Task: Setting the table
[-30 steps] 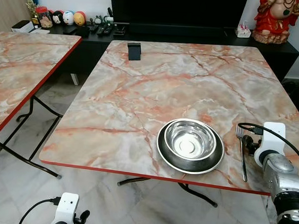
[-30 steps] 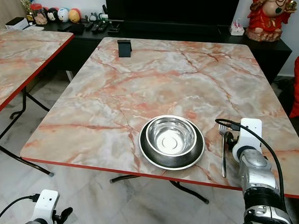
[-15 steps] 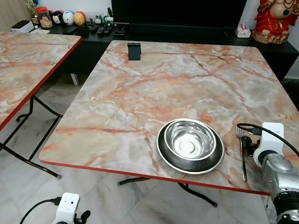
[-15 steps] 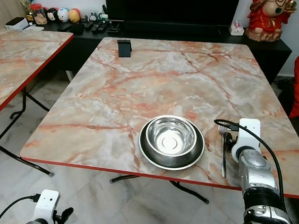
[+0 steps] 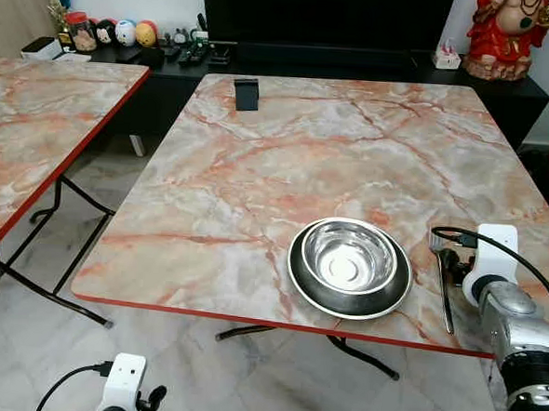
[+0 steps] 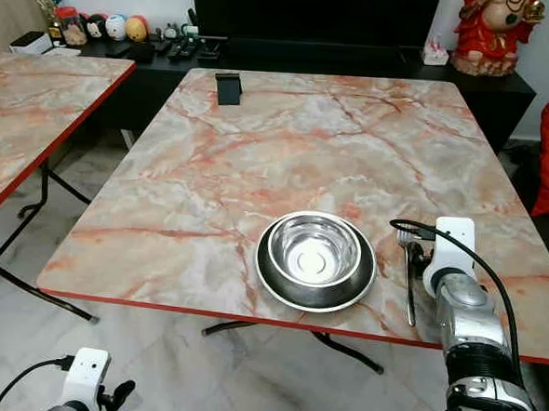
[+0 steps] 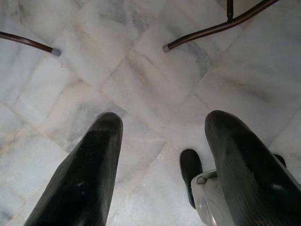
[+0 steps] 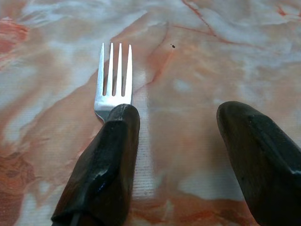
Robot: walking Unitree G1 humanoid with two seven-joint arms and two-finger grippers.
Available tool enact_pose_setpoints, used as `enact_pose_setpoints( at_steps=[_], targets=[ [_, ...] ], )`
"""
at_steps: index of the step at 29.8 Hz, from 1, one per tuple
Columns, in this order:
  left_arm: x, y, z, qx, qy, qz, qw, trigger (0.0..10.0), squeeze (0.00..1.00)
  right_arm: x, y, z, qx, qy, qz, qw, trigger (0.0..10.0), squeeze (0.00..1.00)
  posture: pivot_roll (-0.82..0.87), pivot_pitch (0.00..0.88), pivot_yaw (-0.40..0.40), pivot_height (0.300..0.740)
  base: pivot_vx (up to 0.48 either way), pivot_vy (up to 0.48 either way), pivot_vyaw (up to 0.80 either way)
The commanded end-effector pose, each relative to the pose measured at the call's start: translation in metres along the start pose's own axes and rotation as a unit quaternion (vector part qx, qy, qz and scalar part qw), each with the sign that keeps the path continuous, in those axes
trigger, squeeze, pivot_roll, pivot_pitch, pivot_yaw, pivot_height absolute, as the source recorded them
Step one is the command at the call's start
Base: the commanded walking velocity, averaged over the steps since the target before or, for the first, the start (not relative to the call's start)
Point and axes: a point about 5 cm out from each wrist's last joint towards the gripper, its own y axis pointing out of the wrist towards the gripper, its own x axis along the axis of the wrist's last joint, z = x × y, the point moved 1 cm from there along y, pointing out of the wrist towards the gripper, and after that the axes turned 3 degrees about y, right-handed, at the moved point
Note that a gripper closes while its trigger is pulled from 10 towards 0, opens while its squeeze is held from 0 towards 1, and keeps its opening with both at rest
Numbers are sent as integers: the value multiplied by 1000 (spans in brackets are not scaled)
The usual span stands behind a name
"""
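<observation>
r gripper (image 8: 176, 141) spread over fork (image 8: 114, 82) beside bowl (image 5: 349, 256); l gripper (image 7: 164, 155) spread, idle

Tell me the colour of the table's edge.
Red; the table edge shows best in the left eye view.

the two eye views look from the robot's head, forward and down, over the near edge of the marble table (image 5: 287, 150). both share the same scene: the bowl (image 5: 350, 255) on its plate (image 5: 348, 289), the fork (image 5: 443, 272), the dark tv stand (image 5: 358, 66) far behind, a second table (image 5: 37, 126) at the left. the right eye view shows all this a little more to the left.

the left wrist view looks down along its fingers (image 7: 84, 174) at the tiled floor (image 7: 155, 80), from well above.

the right wrist view is very near the tabletop, looking along its fingers (image 8: 106, 165) at the fork's tines.
</observation>
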Motion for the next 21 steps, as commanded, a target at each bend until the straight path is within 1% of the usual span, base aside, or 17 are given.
enact_pose_setpoints(
  at_steps=[1, 13, 21],
  targets=[
    [-3, 0, -1, 0, -5, 11, 1000, 10000, 0, 6, 2, 5, 6, -4, -8, 1000, 10000, 0, -4, 0, 47, 740, 0, 0, 0],
    [-3, 0, -1, 1, -5, 10, 1000, 10000, 0, 6, 3, 12, 13, -4, -10, 1000, 10000, 0, 0, 0, 48, 740, 0, 0, 0],
    [-3, 0, 0, 0, -4, 9, 1000, 10000, 0, 12, 1, 2, -12, -2, -25, 1000, 10000, 0, -2, 0, 50, 740, 0, 0, 0]
  ],
)
